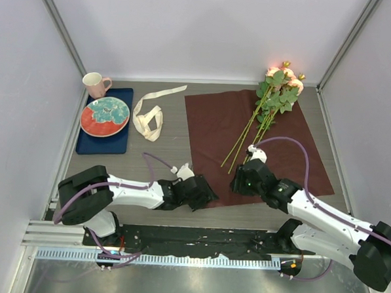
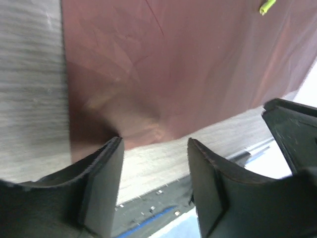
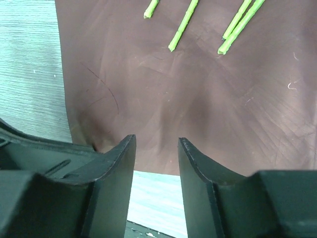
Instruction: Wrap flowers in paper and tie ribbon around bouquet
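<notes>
Down at near edge of paper (image 1: 209, 127) w/ flowers (image 1: 277, 92) on it: poised w/ L gripper (image 2: 153, 143) & R gripper (image 3: 156, 140), fingers half-spread, gripping nothing.

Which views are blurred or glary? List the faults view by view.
Top external: sharp and evenly lit, though the flowers look washed out at the top and the metal sill glares. Left wrist: smeared throughout, the table grain streaked, the paper soft, right edge blown white. Right wrist: clearest close-up, stems crisp, a dull sheen on the paper.
</notes>
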`<state>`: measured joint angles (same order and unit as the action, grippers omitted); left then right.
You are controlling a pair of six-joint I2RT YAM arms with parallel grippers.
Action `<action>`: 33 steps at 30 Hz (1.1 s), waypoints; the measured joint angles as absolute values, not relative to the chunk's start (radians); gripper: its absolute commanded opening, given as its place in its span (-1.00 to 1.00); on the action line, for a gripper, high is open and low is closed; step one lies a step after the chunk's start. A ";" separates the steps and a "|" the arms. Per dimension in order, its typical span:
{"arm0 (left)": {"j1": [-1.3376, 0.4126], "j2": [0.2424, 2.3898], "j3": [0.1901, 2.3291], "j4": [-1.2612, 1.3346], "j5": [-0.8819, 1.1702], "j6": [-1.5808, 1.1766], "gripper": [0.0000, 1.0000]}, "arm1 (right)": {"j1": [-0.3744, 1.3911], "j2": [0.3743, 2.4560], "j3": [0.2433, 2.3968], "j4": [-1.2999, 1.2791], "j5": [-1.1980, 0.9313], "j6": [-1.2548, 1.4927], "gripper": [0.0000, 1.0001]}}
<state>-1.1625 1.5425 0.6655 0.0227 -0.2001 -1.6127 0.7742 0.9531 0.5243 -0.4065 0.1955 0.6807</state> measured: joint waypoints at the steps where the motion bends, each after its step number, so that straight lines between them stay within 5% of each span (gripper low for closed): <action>1: -1.163 1.542 0.665 0.022 -0.213 -1.609 -0.02 | 0.774 0.946 0.524 -0.409 0.192 0.678 0.07; 6: -1.163 1.541 0.667 -0.011 -0.291 -1.531 -0.51 | 0.778 0.922 0.505 -0.398 0.131 0.646 0.23; 10: -1.163 1.540 0.685 -0.075 -0.340 -1.454 -0.67 | 0.785 0.920 0.500 -0.397 0.115 0.655 0.24; 13: -1.160 1.537 0.706 -0.119 -0.349 -1.415 -0.47 | 0.792 0.906 0.467 -0.381 0.094 0.685 0.30; 14: -1.160 1.531 0.707 -0.127 -0.348 -1.407 -0.08 | 0.802 0.904 0.451 -0.374 0.091 0.693 0.30; 17: -1.160 1.445 0.667 -0.150 -0.340 -1.416 0.54 | 0.830 0.949 0.439 -0.372 0.091 0.699 0.31; 23: -1.158 1.249 0.504 -0.146 -0.318 -1.516 0.59 | 0.843 1.054 0.480 -0.364 0.094 0.693 0.31; 33: -1.155 1.521 0.645 0.053 -0.228 -1.631 0.53 | 0.843 1.074 0.546 -0.347 0.161 0.691 0.30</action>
<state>-1.1549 1.5211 0.6449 0.0528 -0.2276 -1.6314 0.8433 1.0744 0.5457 -0.3466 0.1612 0.6914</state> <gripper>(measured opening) 0.799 0.650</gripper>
